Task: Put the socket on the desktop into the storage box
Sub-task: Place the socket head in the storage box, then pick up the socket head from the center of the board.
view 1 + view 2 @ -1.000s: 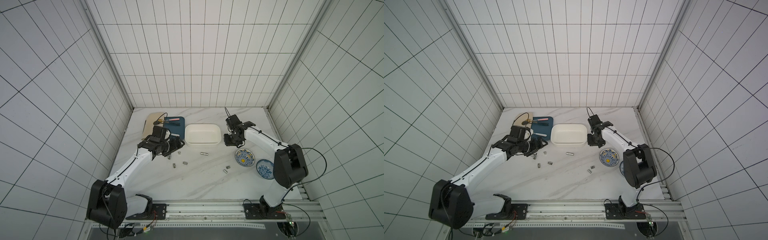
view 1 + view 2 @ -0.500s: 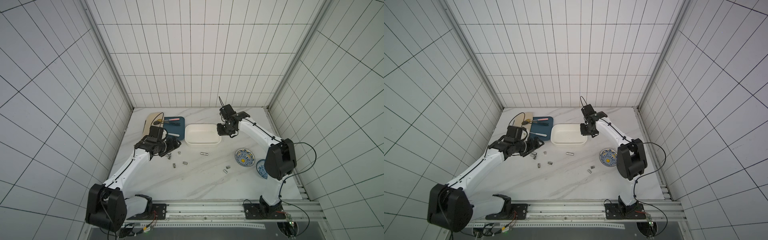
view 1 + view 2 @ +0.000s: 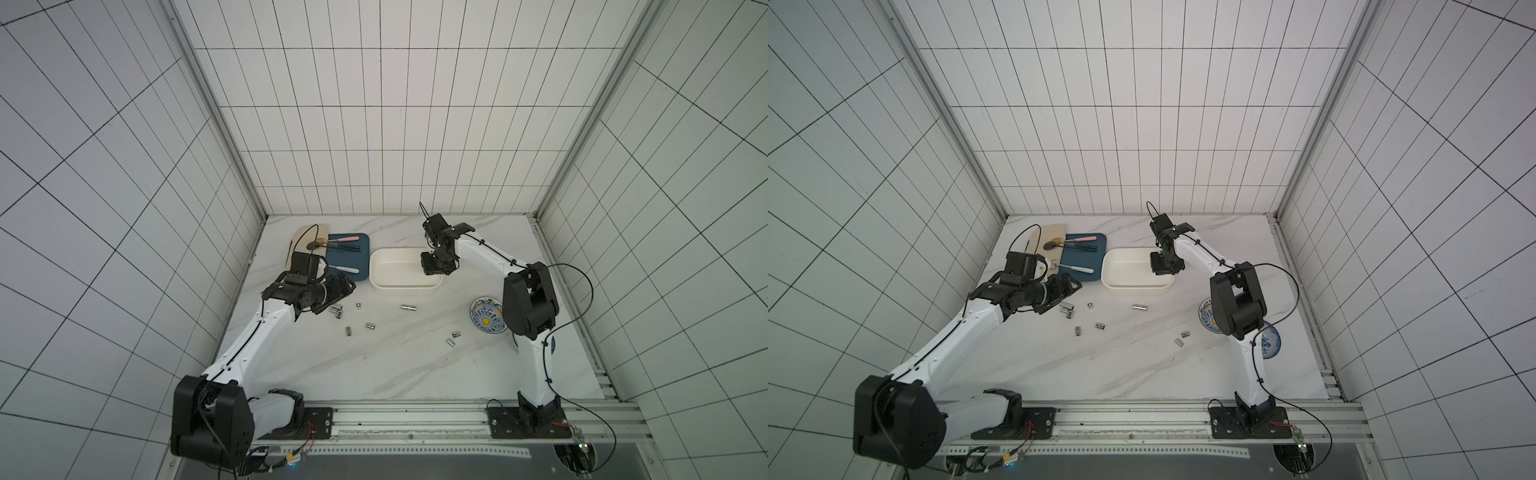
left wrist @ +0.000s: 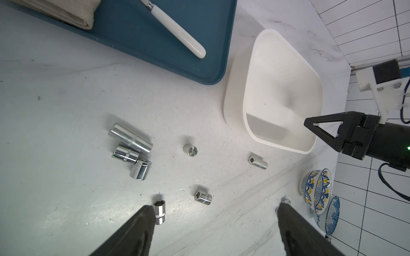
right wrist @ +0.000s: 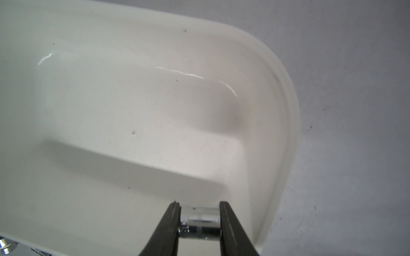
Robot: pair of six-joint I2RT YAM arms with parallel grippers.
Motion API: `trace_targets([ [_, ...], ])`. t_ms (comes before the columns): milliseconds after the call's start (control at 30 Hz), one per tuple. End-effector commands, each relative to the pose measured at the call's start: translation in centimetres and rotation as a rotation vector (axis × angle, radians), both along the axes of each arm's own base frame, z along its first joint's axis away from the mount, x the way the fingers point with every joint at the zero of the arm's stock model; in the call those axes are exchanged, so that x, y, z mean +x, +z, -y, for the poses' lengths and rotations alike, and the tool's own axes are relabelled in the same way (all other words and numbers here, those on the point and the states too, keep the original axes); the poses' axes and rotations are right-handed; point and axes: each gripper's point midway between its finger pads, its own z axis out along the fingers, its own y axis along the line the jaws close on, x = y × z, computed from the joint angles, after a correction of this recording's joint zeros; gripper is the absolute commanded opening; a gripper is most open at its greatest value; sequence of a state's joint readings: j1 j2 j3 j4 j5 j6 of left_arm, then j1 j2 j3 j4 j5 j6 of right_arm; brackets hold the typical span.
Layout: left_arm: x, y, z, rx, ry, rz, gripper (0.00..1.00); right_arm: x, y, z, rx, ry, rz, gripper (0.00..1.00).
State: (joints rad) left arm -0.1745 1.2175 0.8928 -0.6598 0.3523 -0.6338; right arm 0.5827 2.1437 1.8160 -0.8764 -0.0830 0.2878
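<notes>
The white storage box stands at the back middle of the marble desktop. Over its right end hangs my right gripper, shut on a small chrome socket just inside the box's rim. Several more sockets lie on the desktop in front of the box, among them a cluster and single ones. My left gripper is open and empty, low above the desktop beside the cluster. One socket lies by its fingertip.
A dark-blue tray with utensils lies left of the box, and a beige cloth lies over its left part. Blue-patterned plates sit at the right, near the right arm's base. Two sockets lie close to the plates.
My right gripper has carried the socket from right of the box to over the box's right end. The left arm has shifted slightly to the left and stayed open.
</notes>
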Motion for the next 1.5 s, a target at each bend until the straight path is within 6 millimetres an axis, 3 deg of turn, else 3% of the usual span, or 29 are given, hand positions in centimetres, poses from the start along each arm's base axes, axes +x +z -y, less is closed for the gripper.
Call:
trace_targets([
  [0, -0.6, -0.1, -0.5, 0.019, -0.005, 0.004, 0.90, 0.4, -0.4, -0.8, -0.003, 0.015, -0.009, 0.33],
  [467, -0.7, -0.9, -0.8, 0.046, -0.007, -0.035, 0.90, 1.1, -2.8, -1.3, -0.015, -0.001, -0.049, 0.35],
  [767, -0.4, -1.3, -0.8, 0.046, -0.006, -0.043, 0.89, 1.1, -1.3, -1.4, -0.001, 0.006, -0.019, 0.39],
  [967, -0.5, -1.2, -0.8, 0.046, -0.006, -0.041, 0.89, 1.0, -0.8, -1.5, 0.010, 0.014, -0.015, 0.47],
  [1133, -0.4, -1.3, -0.7, 0.043, -0.006, -0.040, 0.89, 1.1, 1.1, -1.5, 0.026, 0.016, 0.023, 0.54],
  [1467, -0.5, -1.6, -1.0, 0.054, 0.001, -0.047, 0.87, 0.5, 4.2, -1.0, 0.052, 0.019, 0.080, 0.56],
])
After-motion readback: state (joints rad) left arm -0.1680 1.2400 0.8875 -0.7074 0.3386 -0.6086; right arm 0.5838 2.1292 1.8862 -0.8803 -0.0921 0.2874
